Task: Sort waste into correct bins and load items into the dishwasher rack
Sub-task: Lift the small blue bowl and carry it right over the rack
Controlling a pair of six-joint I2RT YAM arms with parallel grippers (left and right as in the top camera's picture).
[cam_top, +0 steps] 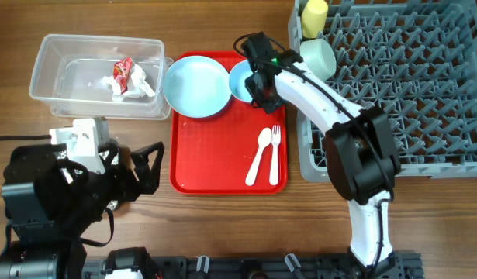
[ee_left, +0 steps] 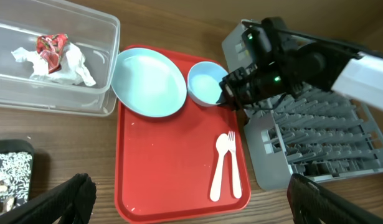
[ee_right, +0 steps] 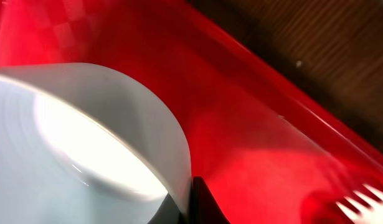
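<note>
Wooden worktop (cam_top: 222, 225) carries everything. Red serving tray (cam_top: 222, 174) sits mid-frame, with the clear tub (cam_top: 48, 66) just beside its left edge and the grey dishwasher rack (cam_top: 409, 101) on its right.

Tub holds the red snack wrapper (cam_top: 123, 70) lying against the crumpled white napkin (cam_top: 139, 85). Rack holds the yellow cup (cam_top: 314, 17) in its far left corner, with the pale green bowl (cam_top: 320, 56) just below it among the pegs.

On the serving tray, the pale blue plate (cam_top: 195, 87) is at the far left and the pale blue bowl (cam_top: 241, 80) is next to it on the right; contact between them unclear. White spoon (cam_top: 258, 156) and white fork (cam_top: 274, 153) lie side by side near the tray's right edge, heads pointing away from the robot.

Right gripper (cam_top: 261, 87) is down at the blue bowl's right rim. Right wrist view shows one dark fingertip (ee_right: 202, 200) against the bowl's outer wall, the jaws clamped on the rim.

Left gripper (ee_left: 190, 186) hangs over the near-left worktop, jaws wide apart, holding nothing. Left wrist view shows the black tray (ee_left: 17, 147) at its lower left with pale food scraps (ee_left: 5, 177) in it; in the overhead view the left arm covers it.
</note>
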